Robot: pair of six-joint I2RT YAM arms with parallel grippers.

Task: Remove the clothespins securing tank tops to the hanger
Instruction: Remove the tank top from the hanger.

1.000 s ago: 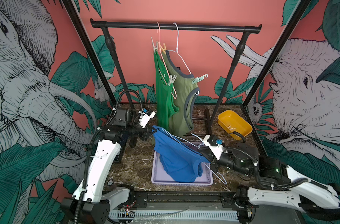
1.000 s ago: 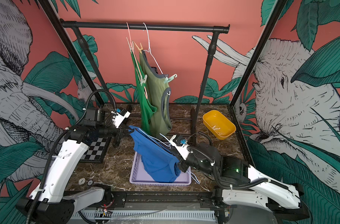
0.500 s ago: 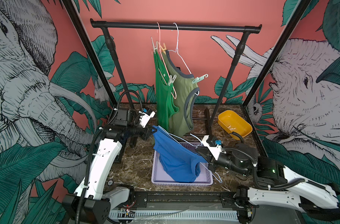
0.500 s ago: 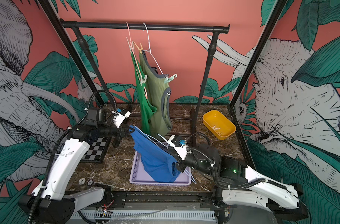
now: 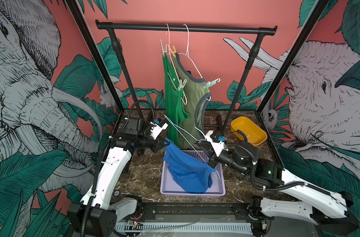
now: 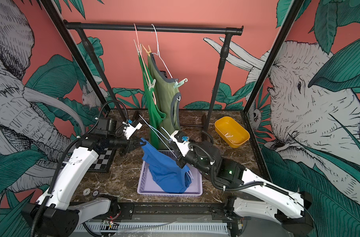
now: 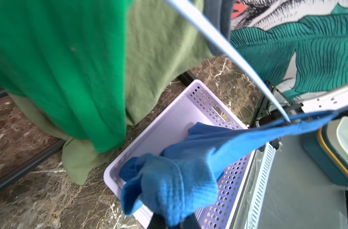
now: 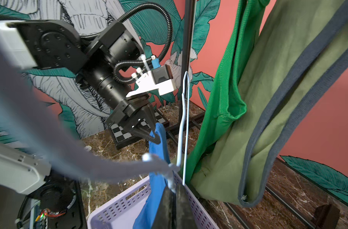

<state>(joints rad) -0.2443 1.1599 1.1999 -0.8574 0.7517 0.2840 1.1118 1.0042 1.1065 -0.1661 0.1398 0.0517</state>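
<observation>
over the lavender basket (image 5: pixel 193 192), the blue tank top (image 5: pixel 187 170) is stretched between the two arms, and its lower part sags into the basket. the left gripper (image 8: pixel 154 136) is clamped on one strap of it, jaws pressed together on the fabric. the right gripper (image 8: pixel 172 190) is closed on the pale blue wire hanger (image 5: pixel 181 131) at its neck, by the base of the hook; whether it pinches fabric too cannot be told. the hanger is tilted, one shoulder tip pointing up toward the tops hanging behind.

on the black rail (image 5: pixel 216 29) at the back, the bright green tank top (image 5: pixel 172 102) hangs from a pink hanger (image 5: pixel 169 34) and the olive tank top (image 5: pixel 192 96) from a white hanger (image 5: pixel 188 41), the two tops touching. a white clothespin (image 5: pixel 164 49) and a tan-orange clothespin (image 5: pixel 172 50) sit high up near the hanger necks. a pale clothespin (image 5: pixel 181 83) grips lower down where the two tops meet. a mint clothespin (image 5: pixel 211 83) sits on the olive top's outer shoulder.

in the yellow bin (image 5: pixel 239 123) on the robot's right, two loose clothespins (image 6: pixel 229 136) lie on the bottom.
</observation>
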